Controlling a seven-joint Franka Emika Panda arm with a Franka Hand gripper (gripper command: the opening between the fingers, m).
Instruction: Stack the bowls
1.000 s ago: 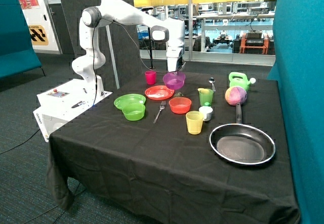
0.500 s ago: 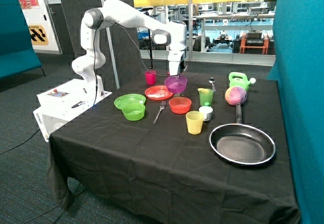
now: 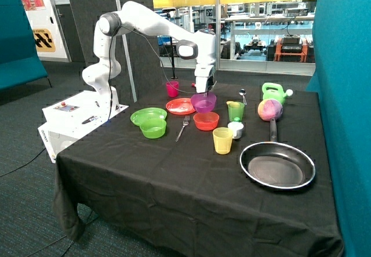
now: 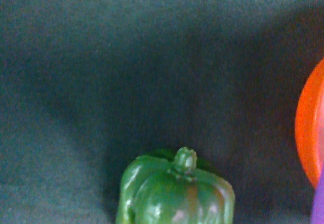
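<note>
My gripper (image 3: 202, 92) is shut on the rim of the purple bowl (image 3: 203, 102) and holds it just above and slightly behind the orange-red bowl (image 3: 206, 120). The lime green bowl (image 3: 153, 128) stands on the black cloth in front of the green plate (image 3: 147, 115). In the wrist view a sliver of the purple bowl (image 4: 319, 204) and an orange-red rim (image 4: 308, 133) show at one edge; I cannot tell if that rim is bowl or plate. The fingers do not show there.
A red plate (image 3: 181, 106), fork (image 3: 184, 127) and pink cup (image 3: 172, 89) lie near the bowls. A yellow cup (image 3: 222, 140), green cup (image 3: 235, 111), frying pan (image 3: 277, 164) and colourful ball (image 3: 269, 109) stand towards the teal wall. A toy green pepper (image 4: 177, 191) lies under the wrist.
My gripper has carried the purple bowl from beside the red plate towards the table's front and lower, to just above the orange-red bowl.
</note>
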